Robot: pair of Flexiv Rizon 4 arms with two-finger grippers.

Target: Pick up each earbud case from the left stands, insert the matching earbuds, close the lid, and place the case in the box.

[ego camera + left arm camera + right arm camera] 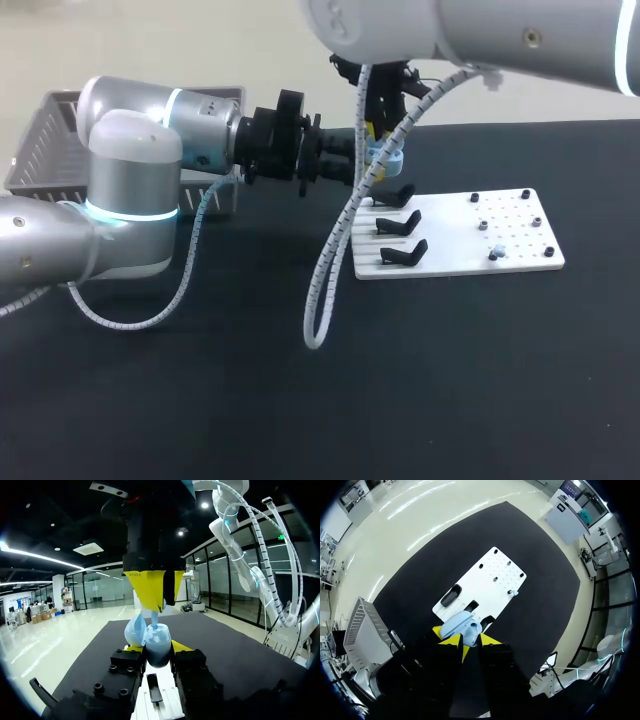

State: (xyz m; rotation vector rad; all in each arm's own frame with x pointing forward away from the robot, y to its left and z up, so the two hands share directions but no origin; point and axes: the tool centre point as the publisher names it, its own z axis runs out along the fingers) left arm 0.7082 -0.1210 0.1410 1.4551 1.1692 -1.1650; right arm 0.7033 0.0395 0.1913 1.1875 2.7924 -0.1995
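Observation:
A light blue earbud case [388,155] hangs in the air above the white board's [460,240] back left corner, lid open. My left gripper [368,168] comes in level from the left and is shut on the case body [159,642], the lid [135,631] standing beside it. My right gripper [378,130] points straight down over the case. Seen from the left wrist, the right gripper [156,600] is shut on a pale earbud [155,616] whose lower end sits at the open case. Looking down past the right gripper [466,642], I see the case [462,624] just beneath.
Three black stands [400,222] line the board's left side, all bare. Small pegs and a pale earbud [494,255] sit on its right half. A grey basket [40,140] stands at the table's back left. My right arm's white cable [330,260] hangs down beside the stands.

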